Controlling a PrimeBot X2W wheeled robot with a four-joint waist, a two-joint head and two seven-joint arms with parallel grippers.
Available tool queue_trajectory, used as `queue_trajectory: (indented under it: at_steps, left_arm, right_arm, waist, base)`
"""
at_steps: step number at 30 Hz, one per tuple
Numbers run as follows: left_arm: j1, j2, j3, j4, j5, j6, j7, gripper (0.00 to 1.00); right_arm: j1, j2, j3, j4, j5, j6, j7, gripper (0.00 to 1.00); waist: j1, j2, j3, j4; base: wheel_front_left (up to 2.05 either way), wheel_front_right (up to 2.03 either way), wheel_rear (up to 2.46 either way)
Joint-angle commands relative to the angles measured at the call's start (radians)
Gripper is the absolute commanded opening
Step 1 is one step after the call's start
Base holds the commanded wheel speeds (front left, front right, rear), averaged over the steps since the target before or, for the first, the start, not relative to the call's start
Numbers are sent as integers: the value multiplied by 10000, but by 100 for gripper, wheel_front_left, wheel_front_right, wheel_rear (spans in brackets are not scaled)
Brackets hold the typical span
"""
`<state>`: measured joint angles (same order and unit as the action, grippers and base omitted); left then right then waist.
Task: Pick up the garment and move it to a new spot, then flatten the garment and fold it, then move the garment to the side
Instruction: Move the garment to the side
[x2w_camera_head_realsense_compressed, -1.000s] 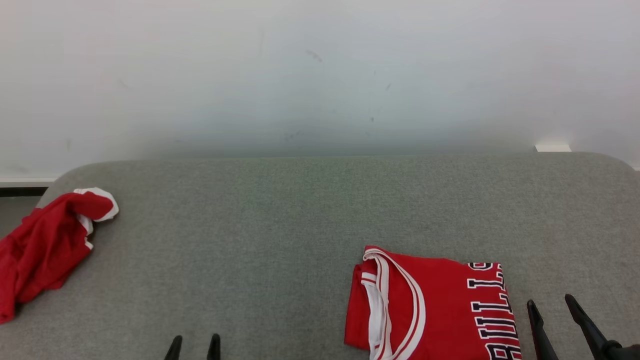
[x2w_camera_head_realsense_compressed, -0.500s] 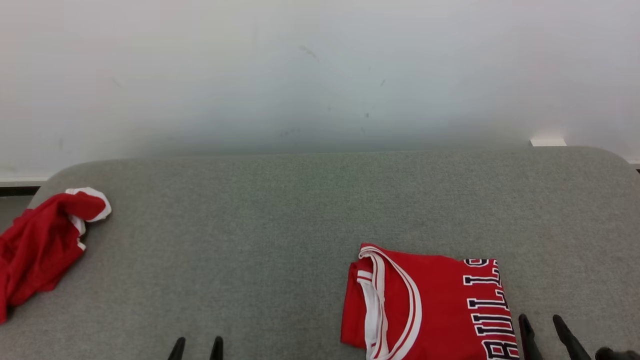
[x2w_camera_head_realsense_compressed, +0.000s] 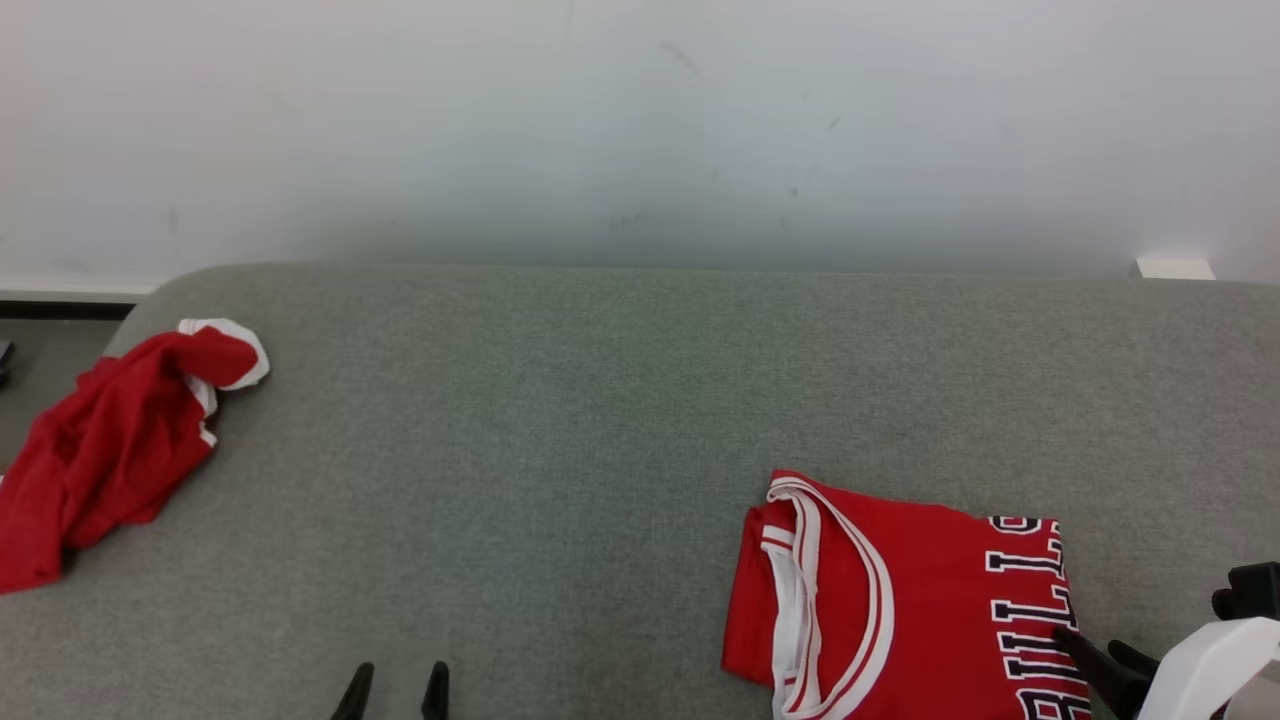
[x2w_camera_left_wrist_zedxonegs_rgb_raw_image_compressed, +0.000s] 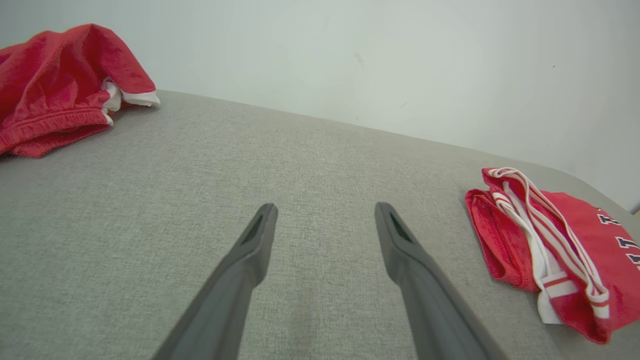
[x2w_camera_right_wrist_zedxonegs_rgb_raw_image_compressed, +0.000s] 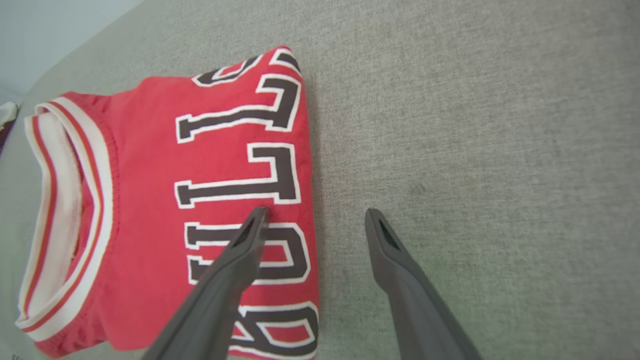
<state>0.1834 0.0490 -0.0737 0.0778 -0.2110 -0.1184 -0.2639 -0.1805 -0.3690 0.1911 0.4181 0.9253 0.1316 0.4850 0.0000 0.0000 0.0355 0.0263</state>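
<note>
A red jersey (x2w_camera_head_realsense_compressed: 900, 600) with white trim and dark lettering lies folded on the grey table (x2w_camera_head_realsense_compressed: 550, 450) at the near right. It also shows in the left wrist view (x2w_camera_left_wrist_zedxonegs_rgb_raw_image_compressed: 550, 240) and the right wrist view (x2w_camera_right_wrist_zedxonegs_rgb_raw_image_compressed: 200, 200). My right gripper (x2w_camera_head_realsense_compressed: 1092, 642) is open at the jersey's right edge. In the right wrist view the right gripper (x2w_camera_right_wrist_zedxonegs_rgb_raw_image_compressed: 315, 212) straddles that edge, one finger over the lettering and the other over bare table. A crumpled red garment (x2w_camera_head_realsense_compressed: 120, 450) with white trim lies at the table's far left (x2w_camera_left_wrist_zedxonegs_rgb_raw_image_compressed: 55, 85). My left gripper (x2w_camera_head_realsense_compressed: 395, 672) is open over bare table (x2w_camera_left_wrist_zedxonegs_rgb_raw_image_compressed: 325, 207).
A pale wall (x2w_camera_head_realsense_compressed: 640, 130) rises behind the table's far edge. The table's rounded left corner (x2w_camera_head_realsense_compressed: 160, 290) lies just beyond the crumpled garment, with dark floor (x2w_camera_head_realsense_compressed: 40, 340) past it. Bare grey surface stretches between the two garments.
The head camera has shifted. My right gripper has come down at the folded jersey's right edge, and its pale forearm has come into view. The left gripper has stayed put.
</note>
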Motion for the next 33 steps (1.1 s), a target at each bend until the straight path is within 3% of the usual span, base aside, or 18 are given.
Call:
queue_trajectory:
  at_steps: [1, 7, 8, 9, 10, 15, 20, 25, 33]
  left_arm:
    - [-129, 32, 96, 18, 73, -36, -2, 100]
    - [-210, 32, 145, 76, 138, -73, -2, 100]
    - [-238, 33, 142, 85, 147, -79, -2, 100]
    - [-270, 32, 137, 86, 146, -87, -2, 100]
    - [-292, 32, 138, 85, 140, -95, -2, 100]
    - [-214, 32, 144, 61, 109, -107, -2, 100]
    - [-112, 32, 190, -46, 111, -113, -2, 100]
    - [-816, 259, -1, -361, 303, -122, -2, 100]
    - [-1849, 933, -485, -558, 79, -127, -1, 100]
  right_arm:
    - [-249, 128, 25, 225, 170, -21, 178, 100]
    - [-603, 751, 224, 681, 733, -21, 268, 100]
    - [-663, 854, 321, 698, 810, -21, 216, 50]
    - [-749, 943, 440, 642, 894, -21, 108, 16]
    - [-804, 975, 522, 627, 981, -19, -5, 0]
    - [-1052, 796, 1123, 450, 1059, -19, -631, 0]
    - [-1399, 178, 1614, 646, 599, -22, -1200, 0]
    - [-2726, -771, 1600, 1396, -955, -22, -2218, 0]
    - [-5101, -1712, 617, 3052, -3271, -24, -2721, 0]
  waist:
    - [0, 0, 240, 290]
    - [0, 0, 364, 508]
    - [0, 0, 376, 533]
    - [0, 0, 381, 548]
    - [0, 0, 377, 553]
    - [0, 0, 323, 278]
    - [0, 0, 450, -501]
    - [0, 0, 1655, -1274]
    - [0, 0, 3310, -1290]
  base:
    - [0, 0, 0]
    - [0, 0, 0]
    - [0, 0, 0]
    - [0, 0, 0]
    - [0, 0, 0]
    - [0, 0, 0]
    - [0, 0, 0]
    - [0, 0, 0]
    - [0, 0, 0]
